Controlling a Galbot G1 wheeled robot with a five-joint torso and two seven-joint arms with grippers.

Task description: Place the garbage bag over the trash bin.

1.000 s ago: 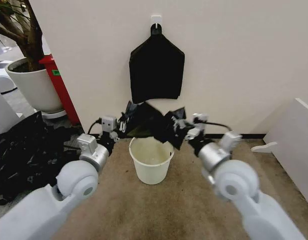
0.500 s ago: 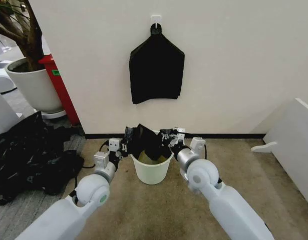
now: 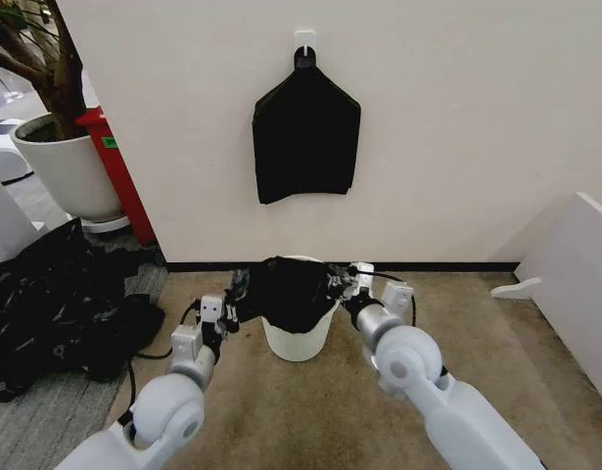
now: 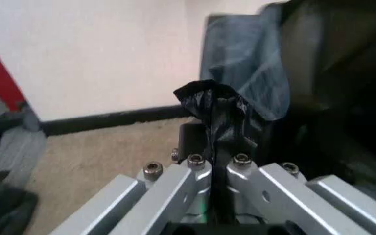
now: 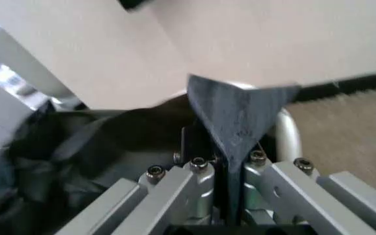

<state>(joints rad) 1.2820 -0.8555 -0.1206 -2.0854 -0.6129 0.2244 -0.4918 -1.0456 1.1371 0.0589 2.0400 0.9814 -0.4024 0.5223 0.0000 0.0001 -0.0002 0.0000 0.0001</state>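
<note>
The cream-white trash bin (image 3: pixel 299 342) stands on the carpet by the wall. The glossy black garbage bag (image 3: pixel 293 291) is stretched across its mouth and leaves the rim's far edge showing. My left gripper (image 3: pixel 236 296) is shut on the bag's left edge, where a crumpled black fold (image 4: pixel 219 111) sticks up between the jaws. My right gripper (image 3: pixel 344 286) is shut on the bag's right edge, with a flat dark flap (image 5: pixel 237 116) pinched between its jaws and the bin's white rim (image 5: pixel 288 131) just behind.
A flat black bundle (image 3: pixel 305 137) hangs from a wall hook above the bin. A big black plastic heap (image 3: pixel 56 299) lies on the floor at left, near a white plant pot (image 3: pixel 68 166) and a red post (image 3: pixel 119 176). A white panel (image 3: pixel 575 284) stands at right.
Both grippers have come down and spread apart with the bag, from above the bin to either side of its rim. The bag now covers the opening that showed before.
</note>
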